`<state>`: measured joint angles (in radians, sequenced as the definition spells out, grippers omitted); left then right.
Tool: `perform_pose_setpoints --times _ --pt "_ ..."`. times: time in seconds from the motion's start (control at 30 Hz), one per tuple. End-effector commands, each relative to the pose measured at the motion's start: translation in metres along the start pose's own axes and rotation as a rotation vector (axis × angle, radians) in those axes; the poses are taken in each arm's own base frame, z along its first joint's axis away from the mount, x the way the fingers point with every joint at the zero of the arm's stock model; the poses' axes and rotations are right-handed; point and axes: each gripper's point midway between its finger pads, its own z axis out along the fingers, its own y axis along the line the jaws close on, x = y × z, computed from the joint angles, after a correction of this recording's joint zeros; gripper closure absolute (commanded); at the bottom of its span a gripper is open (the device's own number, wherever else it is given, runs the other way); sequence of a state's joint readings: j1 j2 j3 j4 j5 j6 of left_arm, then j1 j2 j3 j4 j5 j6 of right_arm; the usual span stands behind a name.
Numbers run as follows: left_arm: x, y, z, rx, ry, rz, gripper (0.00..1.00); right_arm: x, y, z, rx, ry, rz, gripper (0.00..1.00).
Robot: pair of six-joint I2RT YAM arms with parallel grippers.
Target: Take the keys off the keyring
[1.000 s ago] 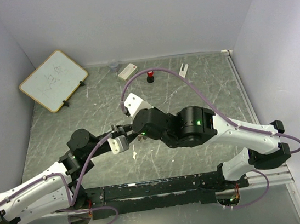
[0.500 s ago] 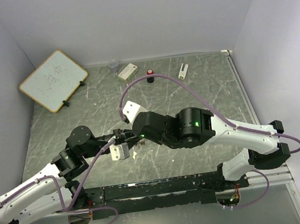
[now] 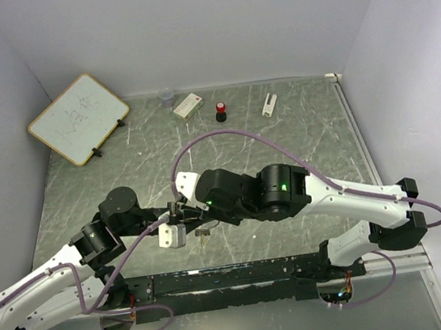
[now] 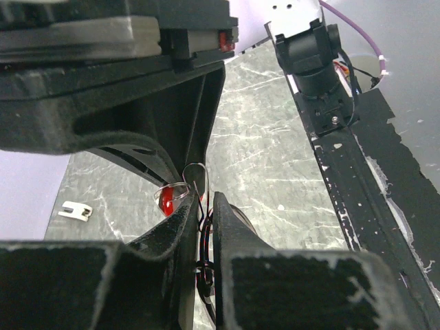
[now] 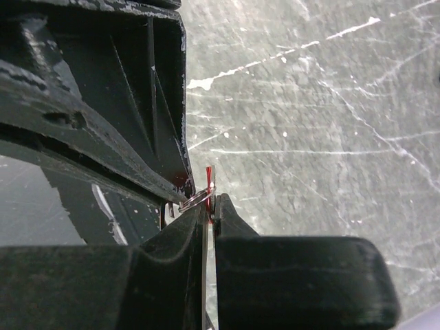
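My two grippers meet high over the near middle of the table. In the right wrist view the right gripper [image 5: 210, 203] is shut on the thin red head of a key [image 5: 208, 177]. The silver keyring [image 5: 196, 199] runs from that key to the left gripper's black body beside it. In the left wrist view the left gripper [image 4: 205, 201] is nearly shut on the keyring [image 4: 180, 187], edge-on between its fingers, and the red key head [image 4: 165, 201] shows just beyond. From above, the left gripper [image 3: 173, 221] [image 3: 185, 211] and right gripper touch, and a small key [image 3: 204, 234] hangs below them.
A whiteboard [image 3: 78, 119] leans at the back left. Along the back stand a clear cup [image 3: 167, 97], a white box [image 3: 187, 105], a red-topped black knob [image 3: 220, 114] and a white clip [image 3: 269, 104]. A black rail [image 3: 235, 275] runs along the near edge.
Both grippers have moved together to the left and toward the near edge, still joined at the ring. The right arm's purple cable has swung down off the knob.
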<state>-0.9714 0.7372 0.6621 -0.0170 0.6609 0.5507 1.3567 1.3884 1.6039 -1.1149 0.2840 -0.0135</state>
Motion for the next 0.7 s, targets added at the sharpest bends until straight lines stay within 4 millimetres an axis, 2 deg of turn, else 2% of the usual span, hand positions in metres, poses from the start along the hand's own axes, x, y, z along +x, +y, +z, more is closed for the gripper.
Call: perform_pose_setpoints --times 0.0,0.23,0.37,0.47,0.57,0.67 --pt "-0.067 -0.003 -0.005 0.061 -0.228 0.152 0.93 -0.038 -0.007 0.013 -0.035 -0.168 0.018 1.00" --pt "-0.076 -0.005 -0.005 0.070 -0.283 0.179 0.93 -0.041 -0.017 0.035 -0.101 -0.228 0.053 1.00" --pt "-0.075 -0.006 0.000 0.095 -0.290 0.170 0.93 -0.035 -0.038 0.053 -0.065 -0.211 0.100 1.00" --pt "-0.069 -0.004 0.002 0.087 -0.266 0.156 0.93 -0.034 -0.068 0.051 0.040 -0.230 0.159 1.00" --pt "-0.064 -0.001 0.001 0.057 -0.240 0.147 0.93 -0.031 -0.108 0.035 0.185 -0.282 0.240 1.00" --pt "-0.060 0.005 0.000 0.020 -0.218 0.134 0.93 -0.017 -0.153 0.022 0.371 -0.292 0.353 1.00"
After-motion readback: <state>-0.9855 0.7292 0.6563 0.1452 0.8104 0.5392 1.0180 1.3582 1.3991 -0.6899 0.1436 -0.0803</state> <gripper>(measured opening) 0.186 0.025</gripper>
